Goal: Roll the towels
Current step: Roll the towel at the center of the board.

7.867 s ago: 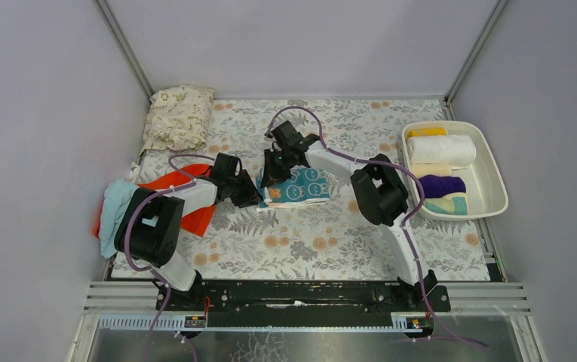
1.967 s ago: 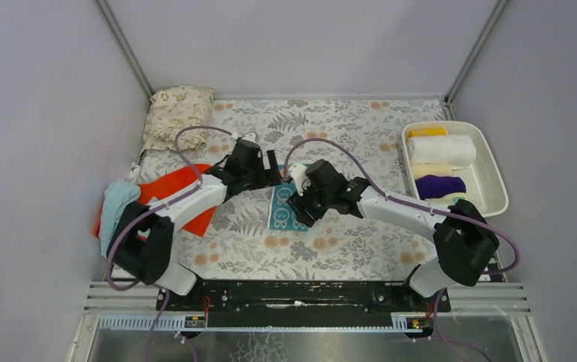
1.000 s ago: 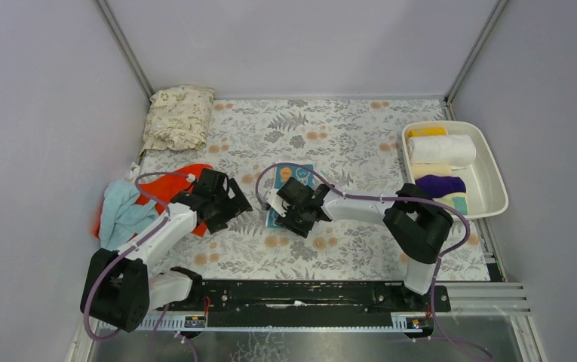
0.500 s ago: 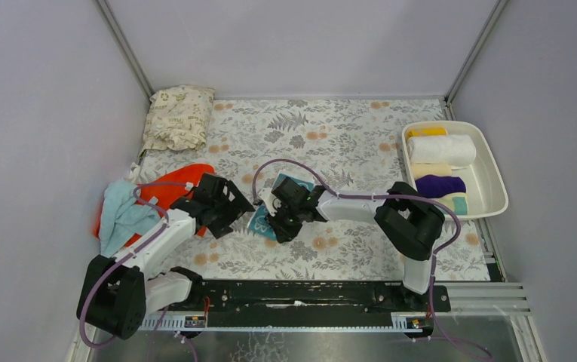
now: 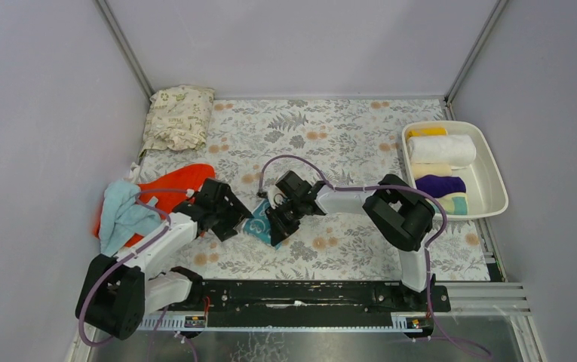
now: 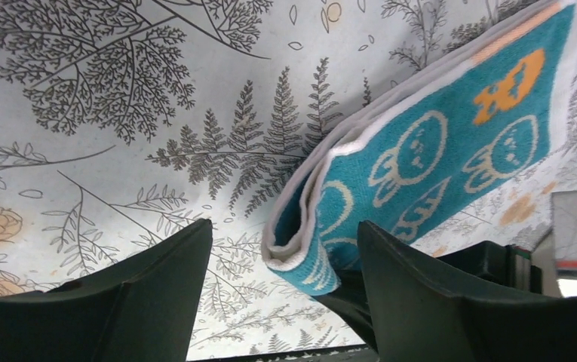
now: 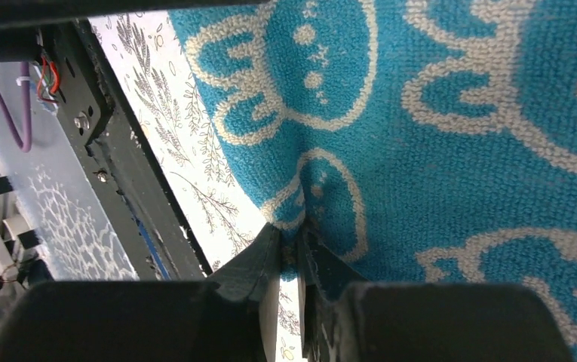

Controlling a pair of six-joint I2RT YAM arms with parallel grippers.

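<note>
With right fingers (image 7: 259, 268) clamped on the teal towel (image 6: 436, 158), close the spread left fingers (image 6: 149, 283), at its 9 o'clock, over the fold.

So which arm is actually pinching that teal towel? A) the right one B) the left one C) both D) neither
A: the right wrist view shows the right gripper shut on a pinch of the teal towel, while the left gripper stands open by its folded edge.
</note>
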